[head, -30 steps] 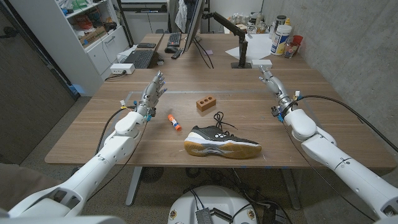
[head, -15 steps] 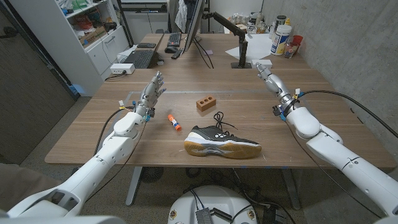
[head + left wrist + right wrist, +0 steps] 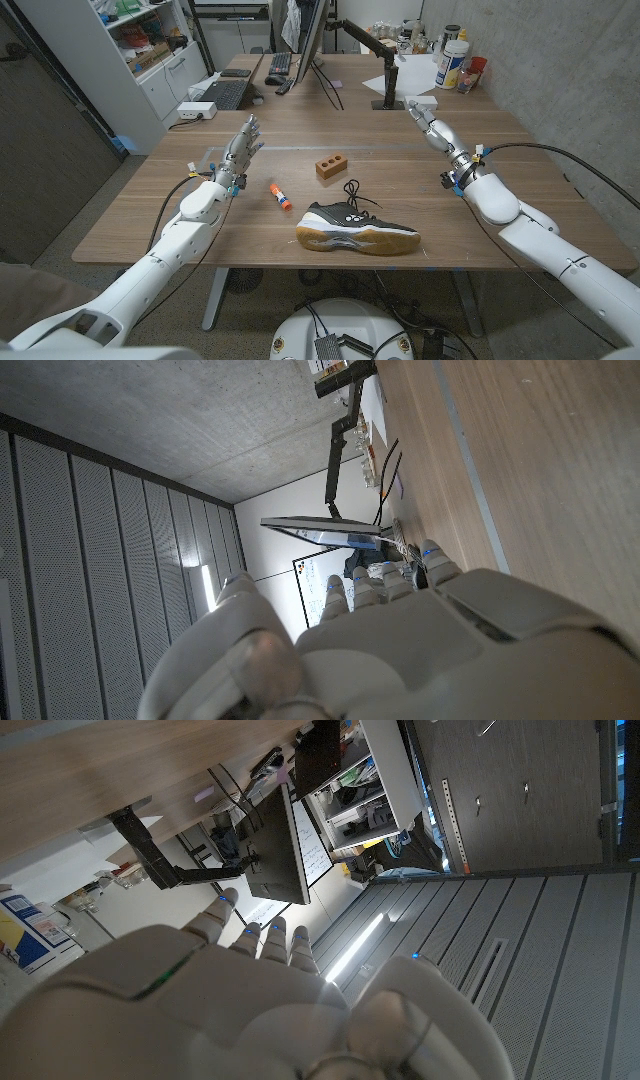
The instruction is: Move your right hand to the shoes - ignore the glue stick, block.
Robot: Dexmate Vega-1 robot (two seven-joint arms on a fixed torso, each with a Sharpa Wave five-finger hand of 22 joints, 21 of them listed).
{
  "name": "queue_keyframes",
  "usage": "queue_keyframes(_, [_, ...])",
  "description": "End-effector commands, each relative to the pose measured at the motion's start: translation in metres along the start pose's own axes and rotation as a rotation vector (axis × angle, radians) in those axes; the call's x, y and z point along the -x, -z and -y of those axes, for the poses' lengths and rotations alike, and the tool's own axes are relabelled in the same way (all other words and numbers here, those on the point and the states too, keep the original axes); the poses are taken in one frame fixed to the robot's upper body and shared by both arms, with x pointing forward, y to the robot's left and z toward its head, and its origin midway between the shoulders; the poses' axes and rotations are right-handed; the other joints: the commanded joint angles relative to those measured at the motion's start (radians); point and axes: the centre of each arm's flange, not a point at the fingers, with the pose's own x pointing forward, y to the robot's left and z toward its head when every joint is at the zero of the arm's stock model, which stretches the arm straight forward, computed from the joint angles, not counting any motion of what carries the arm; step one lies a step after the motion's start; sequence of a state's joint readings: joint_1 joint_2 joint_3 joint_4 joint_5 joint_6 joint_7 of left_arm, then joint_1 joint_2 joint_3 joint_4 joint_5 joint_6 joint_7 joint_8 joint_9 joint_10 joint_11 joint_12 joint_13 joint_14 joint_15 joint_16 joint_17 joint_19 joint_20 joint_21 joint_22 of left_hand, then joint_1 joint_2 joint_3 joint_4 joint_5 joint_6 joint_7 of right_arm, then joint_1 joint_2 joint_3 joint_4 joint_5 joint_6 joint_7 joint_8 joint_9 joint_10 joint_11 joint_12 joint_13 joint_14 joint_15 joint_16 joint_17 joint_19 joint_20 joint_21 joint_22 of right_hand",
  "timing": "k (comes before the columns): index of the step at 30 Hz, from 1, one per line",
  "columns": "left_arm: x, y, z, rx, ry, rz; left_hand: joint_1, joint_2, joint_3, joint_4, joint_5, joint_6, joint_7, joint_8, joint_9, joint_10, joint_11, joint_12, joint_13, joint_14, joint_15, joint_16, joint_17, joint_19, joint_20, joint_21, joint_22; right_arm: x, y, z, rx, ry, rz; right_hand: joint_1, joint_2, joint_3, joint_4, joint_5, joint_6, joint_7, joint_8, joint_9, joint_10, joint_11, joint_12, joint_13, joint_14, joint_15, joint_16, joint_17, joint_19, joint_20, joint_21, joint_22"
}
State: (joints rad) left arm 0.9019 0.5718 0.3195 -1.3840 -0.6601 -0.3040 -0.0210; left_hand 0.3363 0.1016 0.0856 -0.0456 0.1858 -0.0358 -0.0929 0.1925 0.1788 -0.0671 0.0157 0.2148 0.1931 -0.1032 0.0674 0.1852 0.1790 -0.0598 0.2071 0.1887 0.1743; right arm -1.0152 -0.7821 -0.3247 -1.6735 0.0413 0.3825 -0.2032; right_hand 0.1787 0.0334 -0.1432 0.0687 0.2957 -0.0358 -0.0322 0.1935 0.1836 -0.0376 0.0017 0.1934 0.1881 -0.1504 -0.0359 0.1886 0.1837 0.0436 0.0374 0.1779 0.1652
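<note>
Wooden table (image 3: 150,215), items on top:
- blk/white shoe (image 3: 356,227), near front edge, on its side, laces loose
- brown block (image 3: 331,166), just behind shoe
- glue stick (image 3: 279,195), lying flat, left of shoe
- far end: keyboard (image 3: 279,63), monitor stand (image 3: 385,92), bottles (image 3: 452,58)

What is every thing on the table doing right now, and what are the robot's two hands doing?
Shoe: lying on its side, laces loose, nothing touching it.
Glue stick: lying on its side, cap on.
Block: resting on the table, untouched.
Right hand: raised, holding nothing, far from the shoe.
Left hand: raised, fingers apart, holding nothing.
</note>
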Motion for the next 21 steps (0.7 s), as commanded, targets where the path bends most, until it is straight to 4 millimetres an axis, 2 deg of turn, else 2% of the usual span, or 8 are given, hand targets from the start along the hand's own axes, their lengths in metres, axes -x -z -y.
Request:
queue_keyframes(1, [0.002,-0.001,0.001,-0.004,0.001,-0.001,0.011,0.003,0.002,-0.006,0.002,0.001,0.001,-0.003,0.002,-0.010,0.003,0.002,0.005,-0.010,-0.001,0.002,0.004,-0.003,0.004,0.002,0.003,0.002,-0.018,-0.001,0.097,-0.048,0.063,0.015,0.002,0.000,-0.006,-0.003,0.000,-0.005,0.005,0.005,-0.004,-0.005,0.003,0.003,-0.001,-0.003,0.004,0.003,0.000,-0.003,0.005,0.002])
queue_keyframes(21, [0.002,-0.001,-0.001,-0.004,0.003,0.001,0.011,0.002,0.003,-0.008,0.001,0.002,0.002,-0.003,0.002,-0.011,0.004,0.001,0.005,-0.010,-0.001,0.003,0.004,-0.004,0.004,0.002,0.003,0.013,-0.033,-0.009,0.230,-0.117,0.125,0.027,0.003,0.001,-0.013,-0.008,-0.003,-0.013,0.004,0.006,-0.012,-0.006,0.001,0.003,-0.004,-0.005,0.003,0.003,-0.001,-0.016,0.006,0.002])
